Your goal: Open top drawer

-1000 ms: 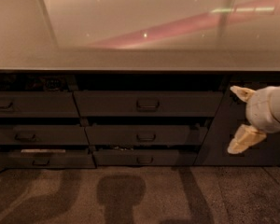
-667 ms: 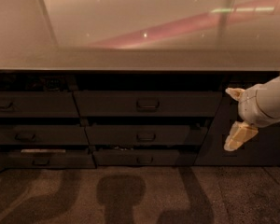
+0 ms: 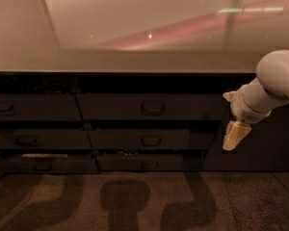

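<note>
The hand (image 3: 232,116) hangs with its fingers apart, holding nothing, just right of the top drawer (image 3: 111,108), which sits shut under the surface (image 3: 135,61). The small handle (image 3: 152,107) is easy to miss, so the hand might grab the lower drawer (image 3: 115,139) instead.

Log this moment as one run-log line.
gripper: jaws open, empty, by right end of top drawer | handle: untouched, clear of gripper | step: grasp not yet made
</note>
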Controlling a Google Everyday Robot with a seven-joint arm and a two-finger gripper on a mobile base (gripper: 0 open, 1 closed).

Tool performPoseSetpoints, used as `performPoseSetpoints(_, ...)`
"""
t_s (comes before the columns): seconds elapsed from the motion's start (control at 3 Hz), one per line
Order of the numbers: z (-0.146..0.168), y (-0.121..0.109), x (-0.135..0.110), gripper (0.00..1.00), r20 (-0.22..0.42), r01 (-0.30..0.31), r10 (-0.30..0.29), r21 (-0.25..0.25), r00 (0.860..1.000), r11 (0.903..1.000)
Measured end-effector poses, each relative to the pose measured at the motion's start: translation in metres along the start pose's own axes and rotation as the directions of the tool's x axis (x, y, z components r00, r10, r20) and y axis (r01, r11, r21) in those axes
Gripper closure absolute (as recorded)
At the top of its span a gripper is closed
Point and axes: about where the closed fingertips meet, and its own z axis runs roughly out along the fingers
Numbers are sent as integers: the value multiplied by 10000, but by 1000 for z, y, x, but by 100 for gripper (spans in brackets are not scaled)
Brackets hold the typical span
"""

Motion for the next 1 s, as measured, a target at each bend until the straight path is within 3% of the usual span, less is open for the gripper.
performPoseSetpoints(0.33, 1, -1, -1, 0, -7, 12, -12, -14, 10000, 10000)
performPoseSetpoints(0.67, -4, 4, -3, 0, 47, 411, -415, 639, 9991, 9971)
performPoseSetpoints(1.0, -13, 32, 3, 0, 63, 839, -863, 1725, 9962, 9814)
